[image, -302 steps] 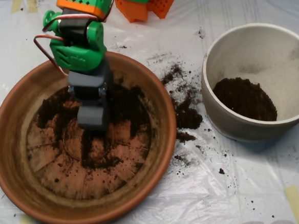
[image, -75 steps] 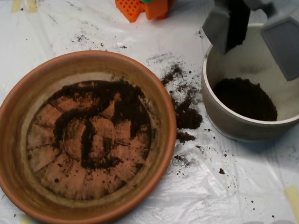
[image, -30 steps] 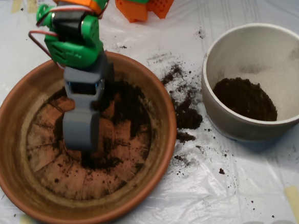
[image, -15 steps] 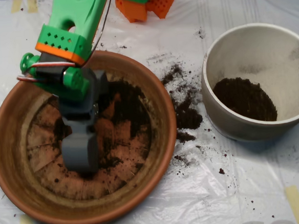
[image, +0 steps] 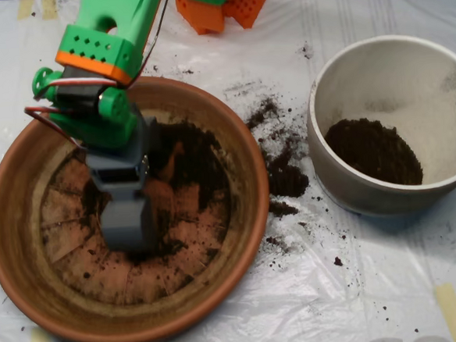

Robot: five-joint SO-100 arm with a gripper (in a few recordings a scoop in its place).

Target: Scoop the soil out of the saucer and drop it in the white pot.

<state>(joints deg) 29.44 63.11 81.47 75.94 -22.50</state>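
Scoop: sat low in the saucer, on the soil.
Jaws: couldn't tell.
Pot: soil inside.
Writing: none readable.

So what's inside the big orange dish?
Inside the saucer there is dark soil smeared over its ridged base, mostly on the upper right. The grey pincer is down in the middle of the dish. Whatever soil lies beneath it and the green arm is covered.

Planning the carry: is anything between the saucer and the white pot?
No object, just spilled soil on the plastic between the saucer and the white pot. The scoop must clear both rims.
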